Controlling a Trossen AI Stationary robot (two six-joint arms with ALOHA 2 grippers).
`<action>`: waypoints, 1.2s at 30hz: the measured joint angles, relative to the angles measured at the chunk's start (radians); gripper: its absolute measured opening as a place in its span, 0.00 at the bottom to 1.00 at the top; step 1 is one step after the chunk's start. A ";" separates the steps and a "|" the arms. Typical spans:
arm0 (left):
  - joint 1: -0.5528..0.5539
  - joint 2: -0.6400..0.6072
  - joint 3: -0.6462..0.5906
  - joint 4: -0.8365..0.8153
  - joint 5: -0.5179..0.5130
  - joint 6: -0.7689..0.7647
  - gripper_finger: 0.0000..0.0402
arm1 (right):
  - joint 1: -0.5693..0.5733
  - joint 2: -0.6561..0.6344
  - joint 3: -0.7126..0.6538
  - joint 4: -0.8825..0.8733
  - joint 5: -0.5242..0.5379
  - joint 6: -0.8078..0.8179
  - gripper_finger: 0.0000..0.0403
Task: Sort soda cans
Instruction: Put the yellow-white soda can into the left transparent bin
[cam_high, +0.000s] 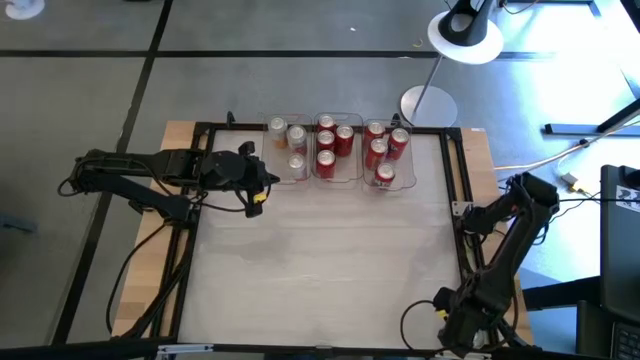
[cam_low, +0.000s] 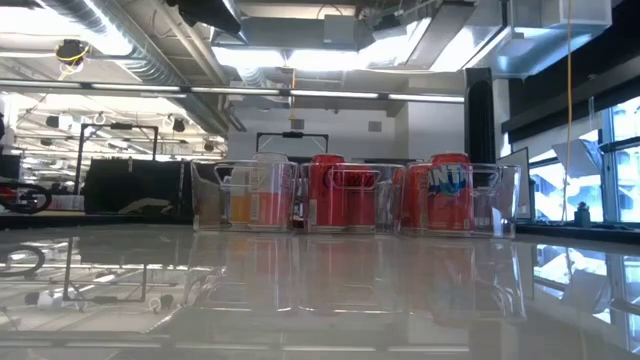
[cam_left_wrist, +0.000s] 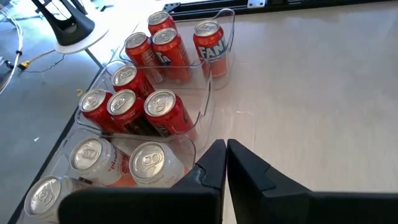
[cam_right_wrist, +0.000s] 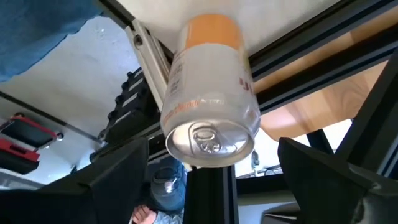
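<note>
Pale glossy table (cam_high: 320, 260) in a black frame; lamp base (cam_high: 428, 104) on the grey floor beyond. Soda cans (cam_high: 335, 142) fill three clear bins (cam_high: 338, 178) at the far edge. Left gripper (cam_left_wrist: 225, 163), fingers together, near the bins. Right gripper (cam_right_wrist: 211, 163), fingers apart, flanks a pale can (cam_right_wrist: 210, 93); contact indiscernible.

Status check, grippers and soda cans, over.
Left gripper shut, empty, beside the pale-can bin. Right gripper open around a white-and-orange can at the table's near right edge. Other soda cans binned. Nothing blocking.
</note>
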 joint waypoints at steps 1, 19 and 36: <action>0.000 0.000 0.000 -0.001 0.000 0.000 0.02 | -0.002 0.005 0.000 0.001 0.000 0.002 0.88; 0.000 0.000 0.000 -0.005 0.000 0.000 0.02 | -0.001 0.024 -0.073 0.059 -0.010 0.011 0.88; 0.000 0.000 0.000 -0.004 0.001 -0.005 0.02 | 0.044 0.024 -0.152 0.221 -0.085 0.035 0.88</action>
